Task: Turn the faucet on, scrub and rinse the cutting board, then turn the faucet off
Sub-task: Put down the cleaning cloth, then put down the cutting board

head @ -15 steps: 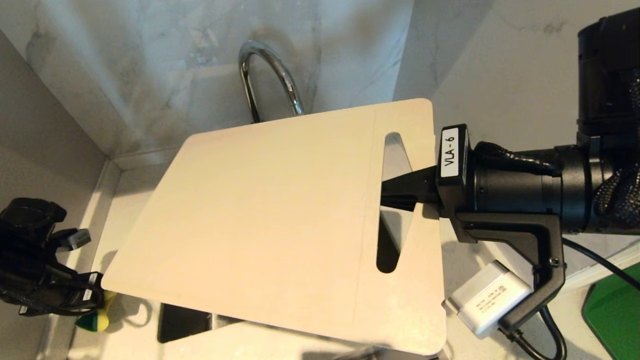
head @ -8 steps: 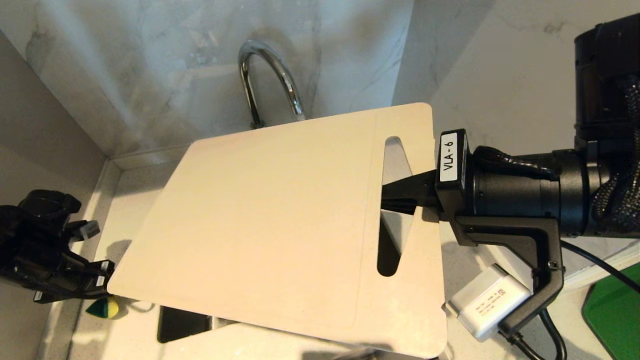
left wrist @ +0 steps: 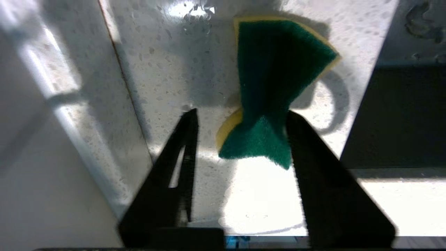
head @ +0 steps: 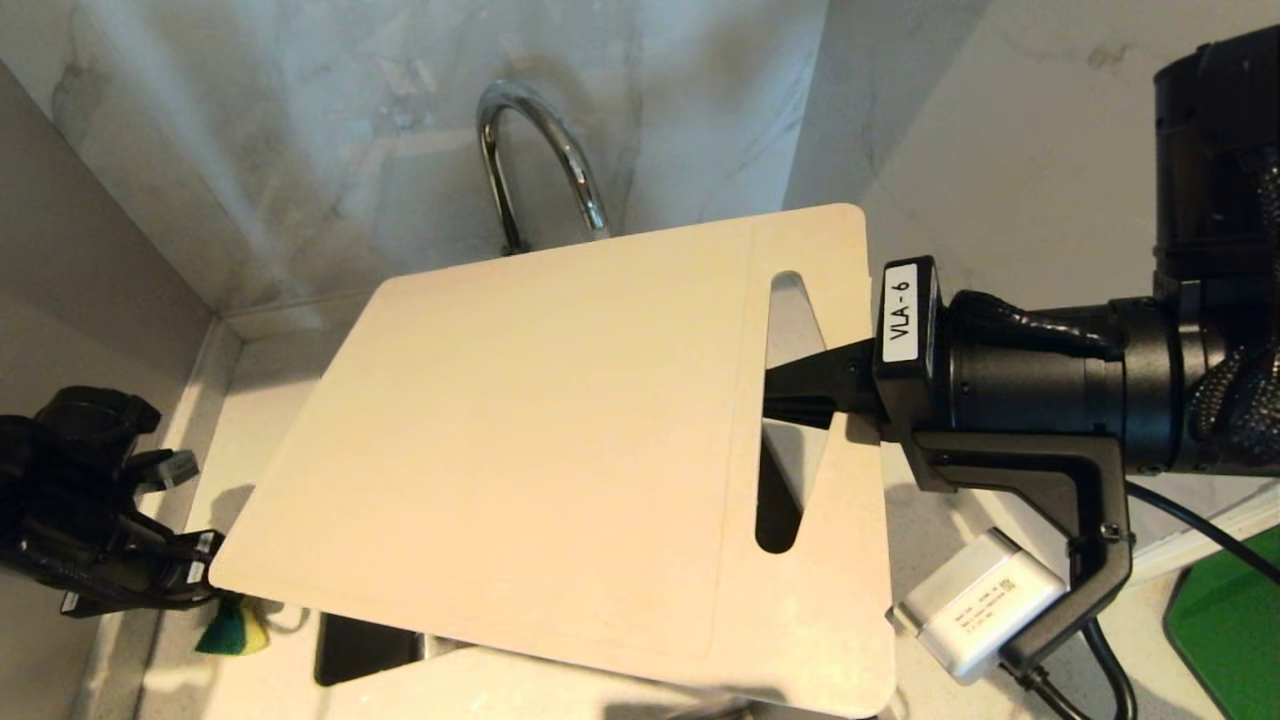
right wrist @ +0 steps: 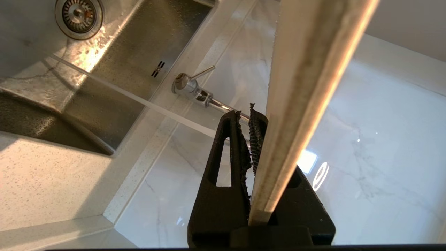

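My right gripper (head: 800,388) (right wrist: 246,113) is shut on the cutting board (head: 540,440), clamping its short end by the slot handle. It holds the cream board tilted over the sink. In the right wrist view only the board's edge (right wrist: 306,87) shows. The chrome faucet (head: 535,150) arches behind the board, and its base with the thin side lever (right wrist: 190,85) stands on the sink's rim. A thin stream of water (right wrist: 139,99) runs down into the basin. My left gripper (head: 200,575) (left wrist: 242,112) is open at the far left. A green and yellow sponge (left wrist: 275,87) (head: 232,632) lies on the counter at its fingertips.
The steel sink (right wrist: 115,69) has its drain (right wrist: 79,13) in the basin, and only a dark corner of it (head: 360,645) shows under the board. A marble wall (head: 300,120) closes the back and a side wall (head: 60,250) the left. A green object (head: 1230,620) sits at the right edge.
My left gripper has opened and let go of the sponge, which now lies on the counter. The right gripper and the board have hardly moved.
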Controlling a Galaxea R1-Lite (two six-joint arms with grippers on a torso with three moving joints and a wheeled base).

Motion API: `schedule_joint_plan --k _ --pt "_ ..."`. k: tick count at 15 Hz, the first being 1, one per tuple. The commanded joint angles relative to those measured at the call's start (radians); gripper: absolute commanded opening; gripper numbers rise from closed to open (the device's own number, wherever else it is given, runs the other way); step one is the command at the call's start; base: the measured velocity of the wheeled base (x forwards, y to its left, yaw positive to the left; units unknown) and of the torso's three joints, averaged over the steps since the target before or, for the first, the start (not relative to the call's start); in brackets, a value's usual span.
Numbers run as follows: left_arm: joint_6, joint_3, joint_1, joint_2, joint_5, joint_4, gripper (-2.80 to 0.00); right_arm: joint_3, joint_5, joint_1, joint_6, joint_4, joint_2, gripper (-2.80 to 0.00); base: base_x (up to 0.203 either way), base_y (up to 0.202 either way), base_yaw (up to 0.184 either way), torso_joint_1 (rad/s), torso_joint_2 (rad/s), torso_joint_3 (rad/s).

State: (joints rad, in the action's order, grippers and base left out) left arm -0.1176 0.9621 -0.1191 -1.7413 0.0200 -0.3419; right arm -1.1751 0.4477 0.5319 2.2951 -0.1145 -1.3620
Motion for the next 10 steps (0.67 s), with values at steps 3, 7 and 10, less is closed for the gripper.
schedule_joint_plan --k 3,7,10 --pt "0.032 0.004 -0.001 0.105 -0.001 -0.029 0.0 0.008 0.003 0.0 0.012 -0.001 0.0 -2.8 0.0 0.0 0.0 0.0 0.0 0.0" --pt "0.056 0.03 -0.008 0.188 -0.001 -0.059 0.0 0.009 0.002 0.0 0.013 -0.001 0.001 -2.8 0.0 0.0 0.0 0.0 0.0 0.0" --pt "0.058 0.172 -0.029 0.276 0.032 -0.187 0.0 0.025 0.002 0.0 0.014 0.001 0.003 -2.8 0.0 0.0 0.0 0.0 0.0 0.0"
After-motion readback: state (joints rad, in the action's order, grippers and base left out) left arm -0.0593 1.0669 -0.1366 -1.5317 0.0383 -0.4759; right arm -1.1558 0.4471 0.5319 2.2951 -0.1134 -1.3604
